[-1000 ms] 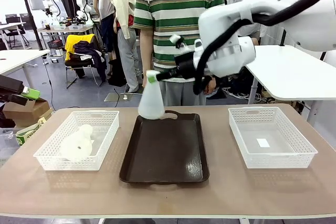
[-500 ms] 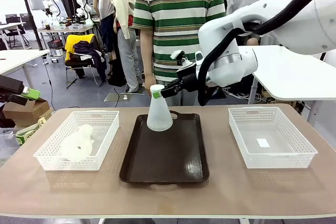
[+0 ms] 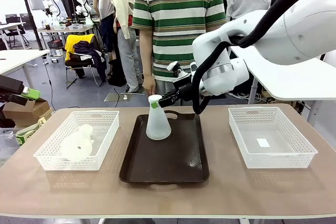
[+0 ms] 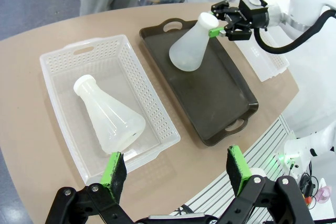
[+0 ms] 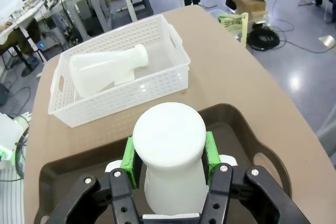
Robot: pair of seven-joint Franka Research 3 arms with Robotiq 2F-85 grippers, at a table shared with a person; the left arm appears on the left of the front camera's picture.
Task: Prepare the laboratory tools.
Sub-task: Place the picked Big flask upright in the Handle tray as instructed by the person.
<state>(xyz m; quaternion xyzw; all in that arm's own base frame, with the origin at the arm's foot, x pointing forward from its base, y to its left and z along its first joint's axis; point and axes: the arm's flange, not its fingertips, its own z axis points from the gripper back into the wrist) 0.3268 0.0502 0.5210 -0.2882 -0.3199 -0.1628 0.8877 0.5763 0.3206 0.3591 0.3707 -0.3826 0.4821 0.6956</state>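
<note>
A frosted-white conical flask stands upright at the far end of the dark brown tray. My right gripper is shut on its neck; the right wrist view shows the green pads clamped on both sides of the flask. From the left wrist view the same flask appears on the tray with the right gripper at its neck. A second flask lies on its side in the left white basket. My left gripper hovers open high up, off to the left of that basket.
An empty white lattice basket sits at the table's right. A person in a green striped shirt stands at the far edge behind the tray. In the right wrist view the left basket with its flask lies beyond the tray.
My right gripper has carried the flask down and slightly right, from tilted above the tray's far edge to upright on the tray. The left basket's flask has not moved.
</note>
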